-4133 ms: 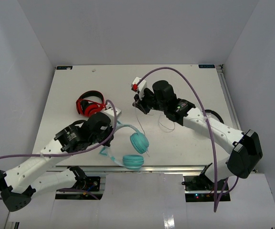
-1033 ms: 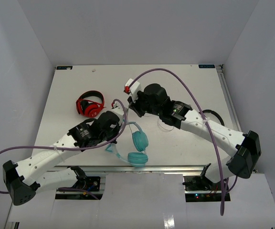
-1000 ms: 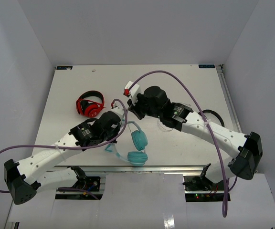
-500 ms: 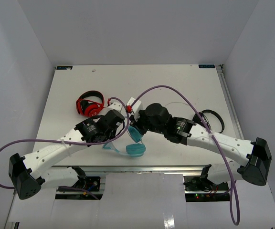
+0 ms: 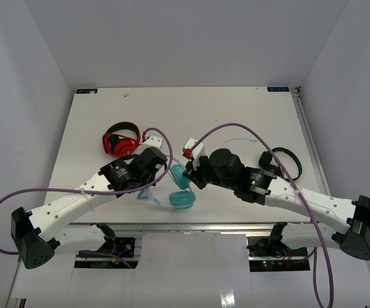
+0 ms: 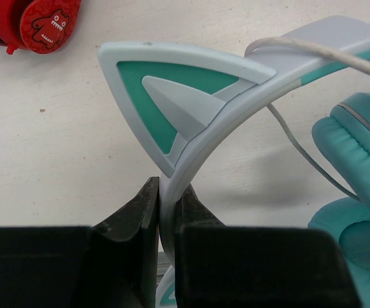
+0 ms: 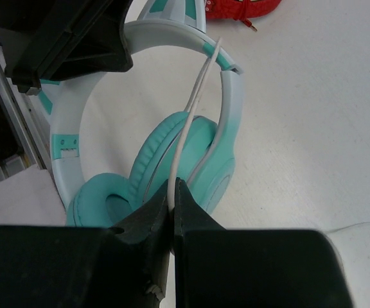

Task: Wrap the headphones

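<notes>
Left hand (image 5: 164,168), right hand (image 5: 190,172) meet at teal headphones (image 5: 181,197); red-and-black headphones (image 5: 121,142) behind left hand; black headphones (image 5: 282,163) at right.

Your left arm (image 5: 63,205) and right arm (image 5: 313,204) wear white shells with black joints and base blocks, each trailing a purple cable (image 5: 236,125), ending in matte black wedge fingers (image 6: 133,221).

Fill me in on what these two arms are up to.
They are working on the teal headphones near the table's front edge. The left gripper is shut on the pale band just below a cat ear. The right gripper pinches the white cord, which runs up over the band. The red-and-black headphones and the black headphones lie untouched.
</notes>
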